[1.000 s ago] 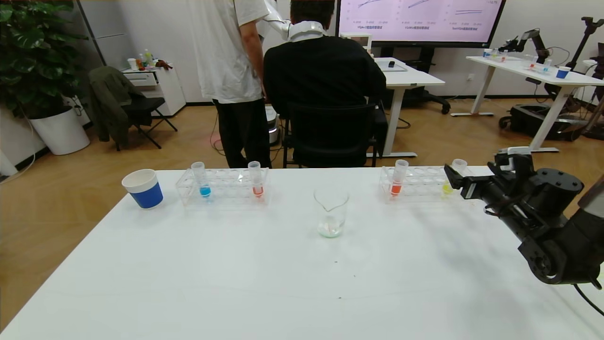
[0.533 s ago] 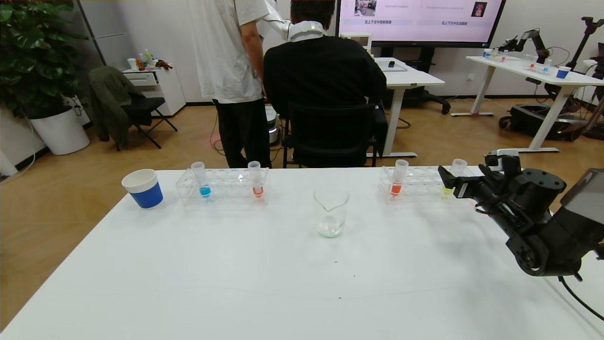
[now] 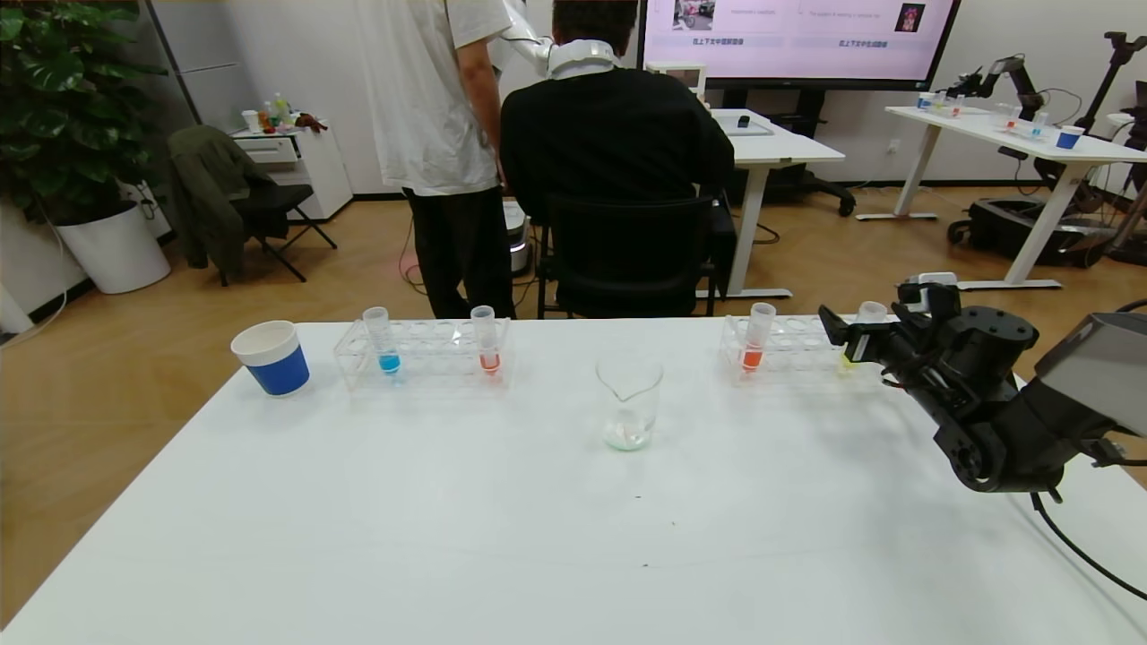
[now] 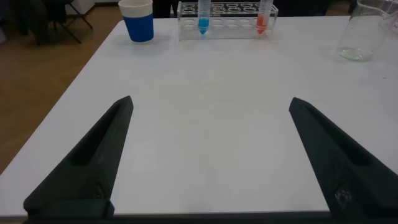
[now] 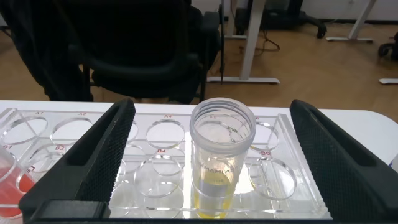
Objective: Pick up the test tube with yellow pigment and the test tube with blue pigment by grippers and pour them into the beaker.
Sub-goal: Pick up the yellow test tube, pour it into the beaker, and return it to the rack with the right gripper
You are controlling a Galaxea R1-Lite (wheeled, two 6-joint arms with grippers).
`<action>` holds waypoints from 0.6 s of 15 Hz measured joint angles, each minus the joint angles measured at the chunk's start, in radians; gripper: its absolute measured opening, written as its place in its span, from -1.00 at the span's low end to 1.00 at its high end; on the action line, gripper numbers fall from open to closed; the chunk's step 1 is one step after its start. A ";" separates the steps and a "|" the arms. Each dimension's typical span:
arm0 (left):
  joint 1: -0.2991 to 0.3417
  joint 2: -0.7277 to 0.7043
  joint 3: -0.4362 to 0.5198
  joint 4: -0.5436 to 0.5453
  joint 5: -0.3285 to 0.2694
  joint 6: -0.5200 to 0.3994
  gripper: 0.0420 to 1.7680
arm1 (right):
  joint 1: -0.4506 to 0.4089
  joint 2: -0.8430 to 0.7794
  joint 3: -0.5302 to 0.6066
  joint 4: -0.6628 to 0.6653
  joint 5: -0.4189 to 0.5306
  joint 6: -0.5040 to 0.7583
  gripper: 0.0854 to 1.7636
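White table (image 3: pixel 502 537). From left along far edge: blue-and-white cup (image 3: pixel 271 357), clear rack (image 3: pixel 423 355) with blue tube (image 3: pixel 383 339) and red tube (image 3: pixel 487 339); beaker (image 3: pixel 628 402) near centre, nearer than the racks; second rack (image 3: pixel 793 349) at right, holding orange tube (image 3: pixel 756 337) and yellow tube (image 3: pixel 862 331).

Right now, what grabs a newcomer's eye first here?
The right gripper, open at the table's far right, with the test tube with yellow pigment upright in its rack between the open fingers. Then the colours: the test tube with blue pigment in the far-left rack, and the beaker standing alone mid-table.
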State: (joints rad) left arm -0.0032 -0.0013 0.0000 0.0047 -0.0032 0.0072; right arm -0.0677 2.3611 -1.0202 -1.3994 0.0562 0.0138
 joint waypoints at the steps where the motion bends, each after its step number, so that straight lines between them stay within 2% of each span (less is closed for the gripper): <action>1: 0.000 0.000 0.000 0.000 0.000 0.000 0.98 | 0.000 0.005 -0.007 0.000 0.000 0.000 0.97; 4: 0.000 0.000 0.000 0.000 0.000 0.000 0.98 | -0.001 0.013 -0.013 -0.003 -0.001 0.001 0.97; 5: 0.000 0.000 0.000 0.000 0.000 0.000 0.98 | -0.001 0.014 -0.014 -0.003 -0.001 0.000 0.88; 6: 0.000 0.000 0.000 0.000 0.000 0.000 0.98 | -0.002 0.014 -0.014 -0.003 -0.001 0.001 0.62; 8: 0.000 0.000 0.000 0.000 0.000 0.000 0.98 | -0.004 0.012 -0.012 -0.002 0.005 0.000 -0.35; 9: 0.000 0.000 0.000 0.000 0.000 0.000 0.98 | -0.006 0.011 -0.009 -0.003 0.011 0.000 -0.65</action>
State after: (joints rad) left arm -0.0032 -0.0013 0.0000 0.0047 -0.0032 0.0077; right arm -0.0734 2.3721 -1.0294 -1.4019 0.0677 0.0134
